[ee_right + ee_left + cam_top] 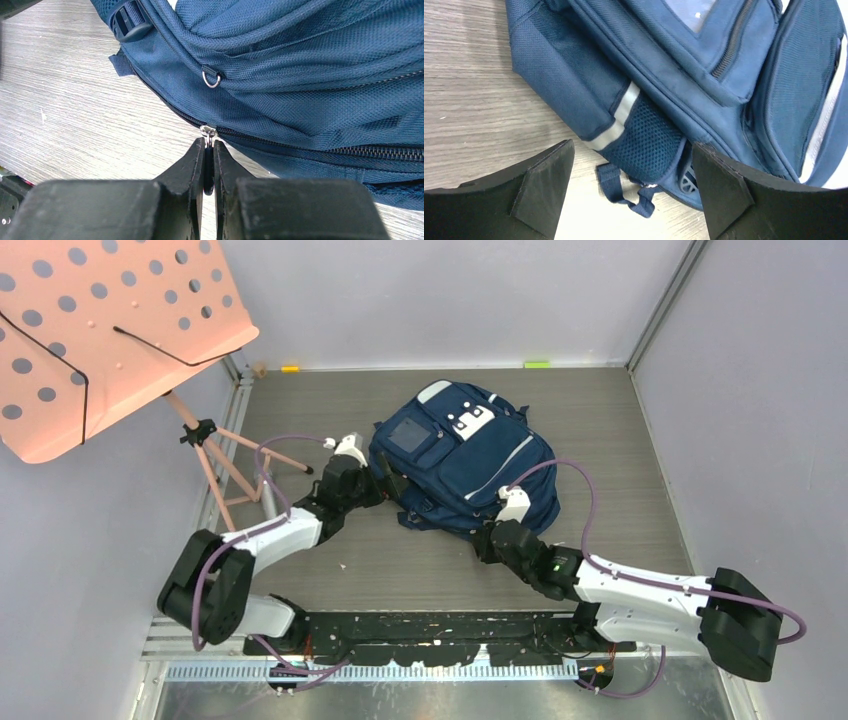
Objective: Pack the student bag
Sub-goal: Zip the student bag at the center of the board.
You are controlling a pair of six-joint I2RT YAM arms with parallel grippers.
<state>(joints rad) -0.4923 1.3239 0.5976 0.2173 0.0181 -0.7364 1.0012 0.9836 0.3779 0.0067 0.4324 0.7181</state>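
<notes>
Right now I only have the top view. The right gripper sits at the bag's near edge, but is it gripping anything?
Observer: Yes. The right wrist view shows the right gripper shut on the silver zipper pull at the student bag seam.
Operator: And the left gripper?
Observer: The left gripper is open and holds nothing. The bag's mesh side pocket shows between its fingers.

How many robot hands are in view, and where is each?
2. The left hand is open at the left side of the student bag, by its mesh pocket. The right hand is shut on a zipper pull at the bag's near edge. None seems hidden.
</notes>
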